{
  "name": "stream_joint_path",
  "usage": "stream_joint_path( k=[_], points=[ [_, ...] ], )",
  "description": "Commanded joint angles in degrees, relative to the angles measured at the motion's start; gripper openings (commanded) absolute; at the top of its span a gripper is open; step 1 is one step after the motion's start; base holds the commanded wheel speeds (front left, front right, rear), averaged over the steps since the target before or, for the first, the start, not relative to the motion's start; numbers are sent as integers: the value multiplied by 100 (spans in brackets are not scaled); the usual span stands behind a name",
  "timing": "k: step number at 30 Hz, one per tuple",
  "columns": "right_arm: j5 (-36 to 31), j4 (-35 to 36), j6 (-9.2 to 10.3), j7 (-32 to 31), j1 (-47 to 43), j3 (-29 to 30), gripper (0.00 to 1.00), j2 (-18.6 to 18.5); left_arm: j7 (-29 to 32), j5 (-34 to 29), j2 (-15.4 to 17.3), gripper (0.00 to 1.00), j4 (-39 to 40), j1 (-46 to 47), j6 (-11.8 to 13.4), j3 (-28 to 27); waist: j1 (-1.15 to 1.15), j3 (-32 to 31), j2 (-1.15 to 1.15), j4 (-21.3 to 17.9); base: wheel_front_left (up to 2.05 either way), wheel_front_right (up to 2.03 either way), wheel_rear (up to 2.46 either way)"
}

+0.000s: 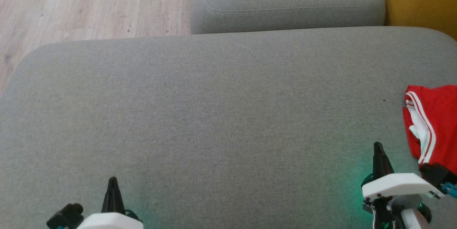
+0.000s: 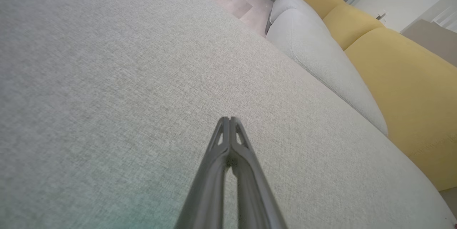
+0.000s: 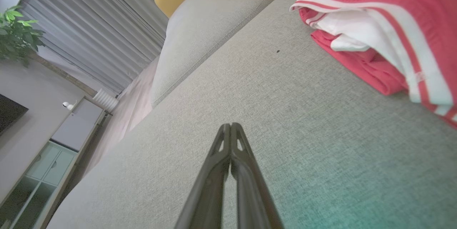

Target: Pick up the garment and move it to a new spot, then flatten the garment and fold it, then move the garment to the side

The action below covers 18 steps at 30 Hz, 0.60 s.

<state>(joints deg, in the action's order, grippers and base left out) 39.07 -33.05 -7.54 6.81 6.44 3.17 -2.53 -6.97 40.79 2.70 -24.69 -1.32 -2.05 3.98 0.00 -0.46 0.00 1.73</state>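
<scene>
Lying folded at the right edge of the grey fabric sofa cushion (image 1: 214,115), the red white-striped cloth garment (image 1: 435,122) looks set aside, so the left pincer (image 1: 113,181) and right pincer (image 1: 377,147) hover empty, both closed tight

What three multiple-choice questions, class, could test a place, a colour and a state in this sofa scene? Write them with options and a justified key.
1. Where is the garment on the grey cushion?
A. centre
B. far left
C. far right, near the right gripper

2. What colours is the garment?
A. blue and yellow
B. red with white stripes
C. all black

3. How do the left gripper and right gripper stand?
A. both shut, empty
B. both wide open
C. left shut on the garment

Key: 1 C, it lies at the head view's right edge; 2 B, red cloth with white bands shows in the right wrist view; 3 A, each wrist view shows fingertips together with nothing between.
</scene>
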Motion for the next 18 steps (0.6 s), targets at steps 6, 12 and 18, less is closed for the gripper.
stream_joint_path(
  k=[6,12,18],
  points=[
    [510,354,2,-123,171,14,0,-20,138,480,9,0,273,349,-74,-178,0,5,0,-14,0,0,0],
    [838,460,2,-205,158,36,0,-21,220,799,9,0,327,377,-106,-237,0,9,0,-25,0,0,0],
    [1232,588,3,-305,142,63,0,-22,319,1181,10,0,392,410,-144,-309,0,14,0,-38,0,0,0]
  ],
)
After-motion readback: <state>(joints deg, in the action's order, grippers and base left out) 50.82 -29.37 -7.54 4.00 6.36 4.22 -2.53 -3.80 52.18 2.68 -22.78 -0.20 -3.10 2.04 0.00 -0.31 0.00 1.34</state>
